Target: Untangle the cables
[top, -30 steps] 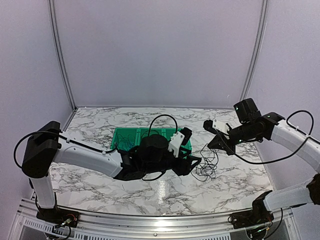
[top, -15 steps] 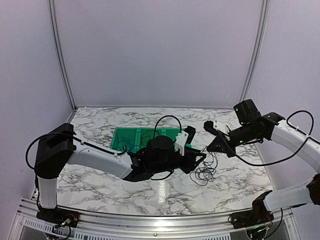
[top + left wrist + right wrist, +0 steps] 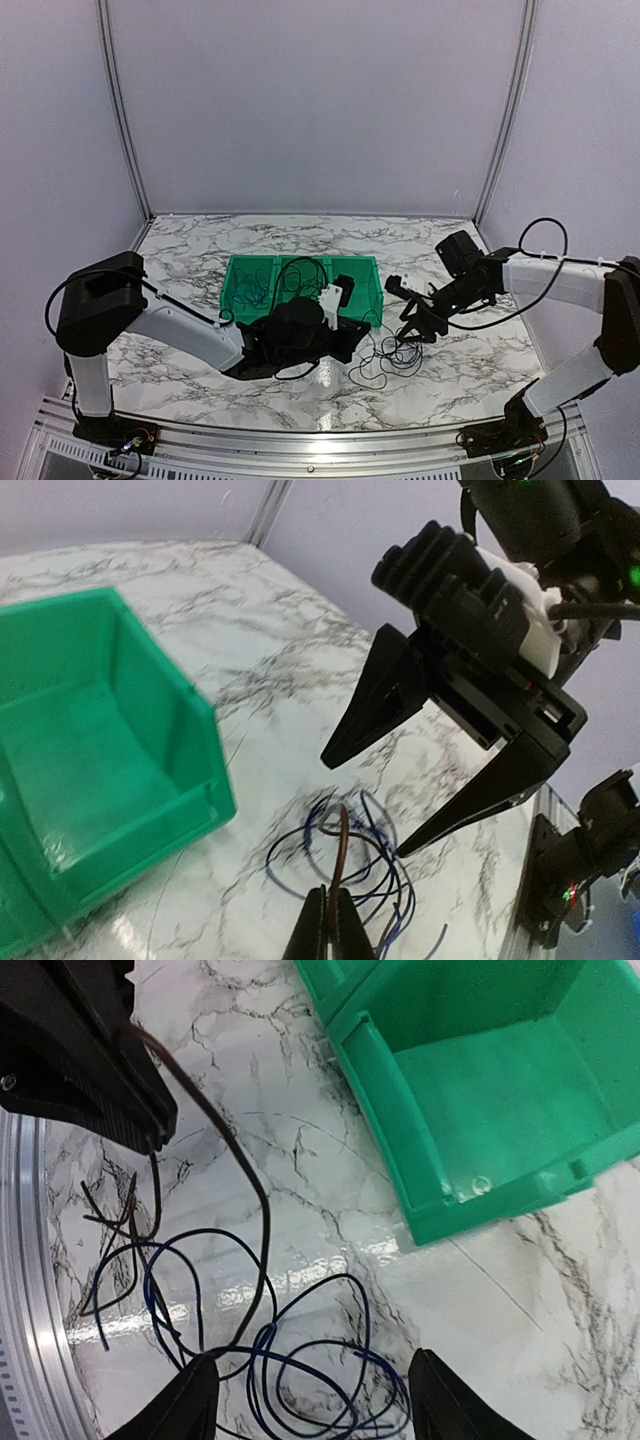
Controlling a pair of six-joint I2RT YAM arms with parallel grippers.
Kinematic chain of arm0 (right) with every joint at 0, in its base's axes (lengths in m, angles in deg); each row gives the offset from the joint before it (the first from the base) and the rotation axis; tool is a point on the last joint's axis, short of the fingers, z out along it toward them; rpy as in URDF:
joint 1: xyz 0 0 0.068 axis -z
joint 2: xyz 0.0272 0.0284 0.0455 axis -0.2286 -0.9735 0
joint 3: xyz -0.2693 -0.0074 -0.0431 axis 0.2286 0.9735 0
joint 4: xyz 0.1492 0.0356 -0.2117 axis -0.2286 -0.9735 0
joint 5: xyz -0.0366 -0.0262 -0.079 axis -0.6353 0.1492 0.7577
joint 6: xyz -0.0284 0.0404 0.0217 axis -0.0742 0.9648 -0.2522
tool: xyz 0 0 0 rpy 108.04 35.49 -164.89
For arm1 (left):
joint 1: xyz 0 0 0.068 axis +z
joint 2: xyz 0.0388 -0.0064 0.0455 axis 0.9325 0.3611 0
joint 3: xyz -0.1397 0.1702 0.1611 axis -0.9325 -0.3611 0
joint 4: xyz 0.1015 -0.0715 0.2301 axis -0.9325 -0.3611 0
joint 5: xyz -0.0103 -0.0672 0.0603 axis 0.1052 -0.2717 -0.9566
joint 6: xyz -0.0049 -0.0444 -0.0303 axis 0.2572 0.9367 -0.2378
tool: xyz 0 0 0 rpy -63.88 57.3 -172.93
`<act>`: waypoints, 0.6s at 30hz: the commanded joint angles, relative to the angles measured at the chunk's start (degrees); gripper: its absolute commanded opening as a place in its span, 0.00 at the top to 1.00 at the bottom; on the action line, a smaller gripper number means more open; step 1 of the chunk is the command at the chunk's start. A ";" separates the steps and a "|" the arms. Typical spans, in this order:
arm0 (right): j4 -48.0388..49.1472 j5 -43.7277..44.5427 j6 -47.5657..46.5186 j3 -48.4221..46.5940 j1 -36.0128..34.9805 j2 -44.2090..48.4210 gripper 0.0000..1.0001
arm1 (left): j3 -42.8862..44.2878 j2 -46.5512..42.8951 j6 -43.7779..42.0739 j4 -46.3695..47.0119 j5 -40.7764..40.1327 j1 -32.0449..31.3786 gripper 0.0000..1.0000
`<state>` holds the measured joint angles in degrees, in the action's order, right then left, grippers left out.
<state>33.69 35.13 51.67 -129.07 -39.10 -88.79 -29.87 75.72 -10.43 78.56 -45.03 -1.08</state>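
The cables (image 3: 385,358) lie as a loose tangle of thin blue and dark loops on the marble table, just right of the green bin (image 3: 365,268). My left gripper (image 3: 330,898) is shut on a brown cable (image 3: 343,845) that rises out of the tangle. In the right wrist view that brown cable (image 3: 240,1170) runs up to the left gripper's black jaws at the top left. My right gripper (image 3: 312,1355) hangs open right above the blue loops (image 3: 341,1277), one finger on each side, holding nothing. From above, the right gripper (image 3: 410,326) faces the left gripper (image 3: 358,335) across the tangle.
The green bin (image 3: 120,730) has several compartments; the right one beside the tangle is empty, and the left ones (image 3: 258,285) hold thin cords. An aluminium rail (image 3: 300,440) runs along the table's near edge. Booth walls close in the back and sides.
The right gripper came down toward the table, opened and let the cables go. The left gripper shut on the brown cable and came down lower.
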 commanded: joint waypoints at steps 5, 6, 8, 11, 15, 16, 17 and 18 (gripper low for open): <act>7.50 7.53 3.60 -2.57 -10.32 -13.29 0.34 | -10.09 -6.75 4.24 2.95 -5.80 0.04 1.00; 7.88 8.39 4.14 -2.44 -10.35 -14.28 0.36 | -11.39 -7.91 4.46 2.96 -6.70 0.04 1.00; 8.42 10.38 4.81 -1.71 -10.33 -15.83 0.42 | -14.87 -11.40 5.93 3.05 -9.24 -0.04 1.00; 8.40 12.09 4.88 -0.51 -10.25 -16.76 0.54 | -21.49 -19.40 6.05 3.14 -12.56 -0.13 1.00; 7.93 14.44 4.79 0.17 -8.89 -17.65 0.77 | -27.02 -34.42 0.95 0.04 -16.79 -0.31 1.00; 7.73 14.50 4.82 0.13 -8.03 -17.71 0.78 | -27.21 -38.45 -1.03 -2.80 -18.48 -0.26 1.00; 7.54 14.51 4.85 0.12 -7.14 -17.66 0.81 | -27.02 -42.34 -3.15 -6.25 -20.28 -0.31 1.00; 7.24 14.48 4.83 0.08 -6.04 -17.57 0.88 | -26.53 -46.23 -5.62 -9.32 -22.04 -0.28 1.00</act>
<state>42.93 45.42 55.74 -129.55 -48.31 -104.68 -56.84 42.02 -8.15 76.57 -58.78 -1.14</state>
